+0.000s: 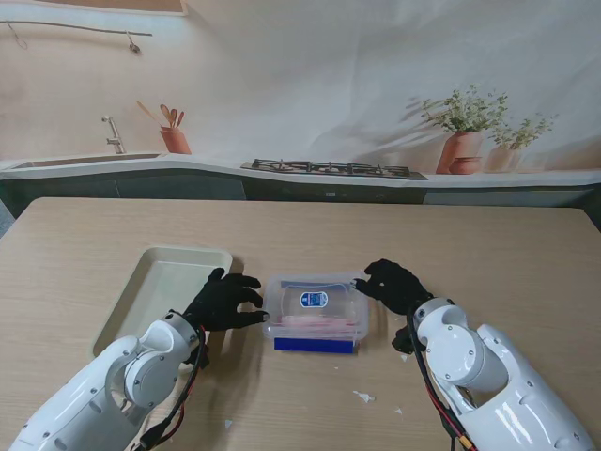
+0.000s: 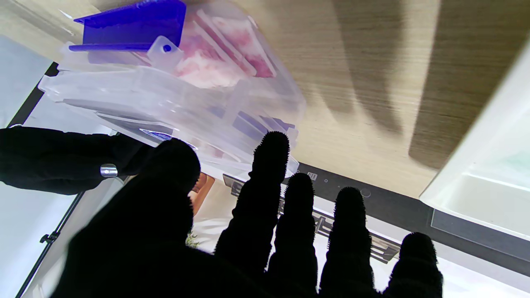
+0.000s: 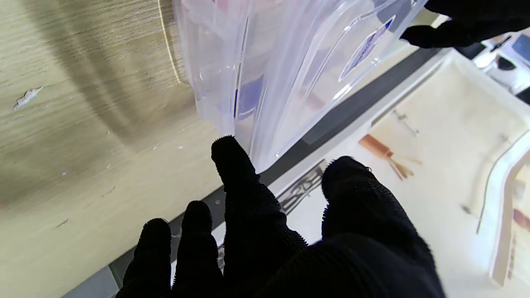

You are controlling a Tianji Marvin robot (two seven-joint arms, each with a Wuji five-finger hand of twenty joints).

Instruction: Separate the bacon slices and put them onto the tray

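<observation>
A clear plastic box (image 1: 315, 305) with a blue label and a blue latch (image 1: 315, 345) sits mid-table, lid on. Pink bacon slices (image 2: 232, 54) show through its wall. The cream tray (image 1: 150, 291) lies to its left, with nothing in it. My left hand (image 1: 223, 301), in a black glove, sits between tray and box, fingers spread, and its fingertips (image 2: 271, 145) reach the box's left edge. My right hand (image 1: 394, 285) is at the box's far right corner. Its fingers are apart, with the index fingertip (image 3: 225, 149) against the box (image 3: 290, 54).
Small white scraps (image 1: 363, 396) lie on the wooden table nearer to me than the box. A printed kitchen backdrop stands behind the table's far edge (image 1: 300, 200). The tray's rim (image 2: 488, 165) is close to my left hand's outer fingers.
</observation>
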